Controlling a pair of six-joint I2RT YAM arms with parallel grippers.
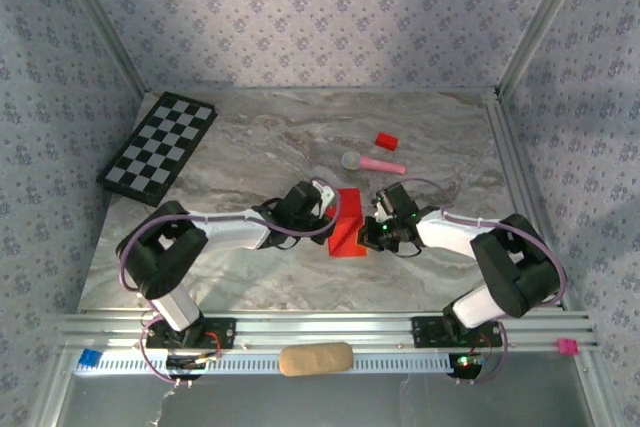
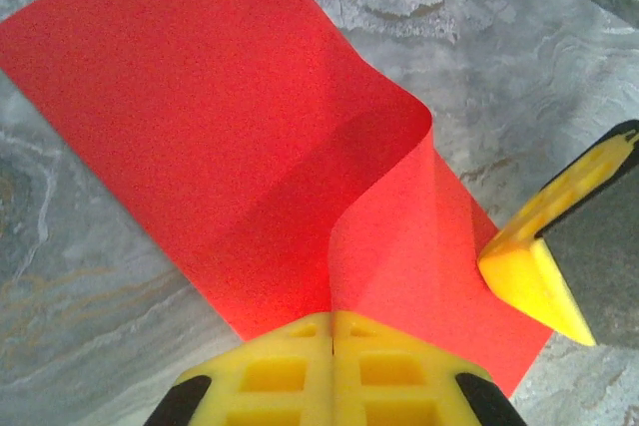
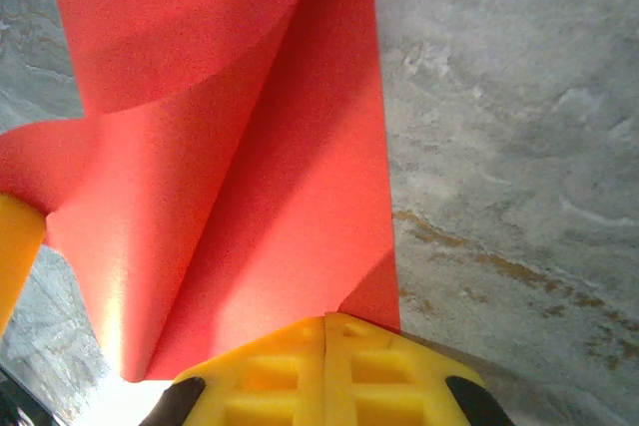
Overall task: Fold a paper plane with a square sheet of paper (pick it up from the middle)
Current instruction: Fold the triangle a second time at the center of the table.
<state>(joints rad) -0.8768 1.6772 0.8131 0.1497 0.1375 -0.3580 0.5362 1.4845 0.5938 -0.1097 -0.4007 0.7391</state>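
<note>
The sheet (image 1: 348,223) sits near the middle of the table (image 1: 250,137), between the two grippers, with one half curled up off the surface. In the left wrist view the sheet (image 2: 200,127) lies partly flat on the stone while a fold of it rises in a smooth bend. The left gripper (image 2: 332,321) is clenched on that raised edge, its yellow pads pressed together. In the right wrist view the sheet (image 3: 230,147) arches upward in the same way, and the right gripper (image 3: 327,321) is clamped on its near edge, pads meeting with the paper between them. From above, the left gripper (image 1: 322,205) and right gripper (image 1: 376,227) face each other across the paper.

The table is grey marble-patterned, with brownish veins. Behind the sheet lie a stick (image 1: 375,162) and, a little farther back, a block (image 1: 386,140), both apart from the paper. A checkerboard (image 1: 160,144) lies at the far left corner, turned at an angle. Walls (image 1: 320,17) of pale floral wallpaper close in three sides, with metal posts at the back corners. A rail (image 1: 330,327) runs along the near edge, with a tan pad (image 1: 315,358) just in front of it.
</note>
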